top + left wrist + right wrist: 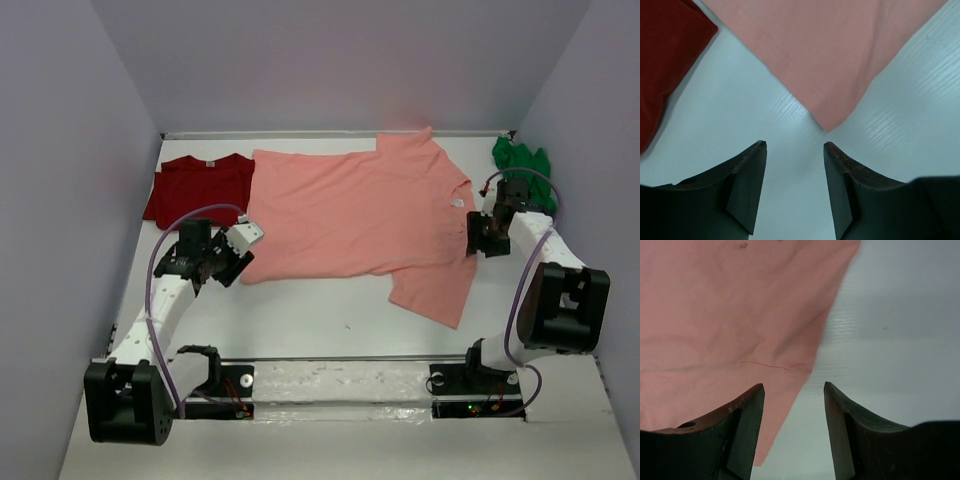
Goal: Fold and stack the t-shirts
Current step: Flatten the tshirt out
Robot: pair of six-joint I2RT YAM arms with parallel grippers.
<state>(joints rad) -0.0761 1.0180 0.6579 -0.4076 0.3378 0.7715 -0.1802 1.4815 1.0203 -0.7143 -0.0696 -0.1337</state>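
while the salmon-pink shirt [350,210] lies spread flat in the middle, the left gripper [795,145] stands open just off its corner and the right gripper [794,386] open over its edge, both empty; the dark red shirt [198,185], seemingly folded, lies far left, the green shirt [522,160] bunched far right.

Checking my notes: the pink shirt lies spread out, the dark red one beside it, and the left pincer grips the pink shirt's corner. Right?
No: the left pincer is open, gripping nothing; the corner of the pink shirt lies free ahead of it, as the left wrist view shows. Rest holds.
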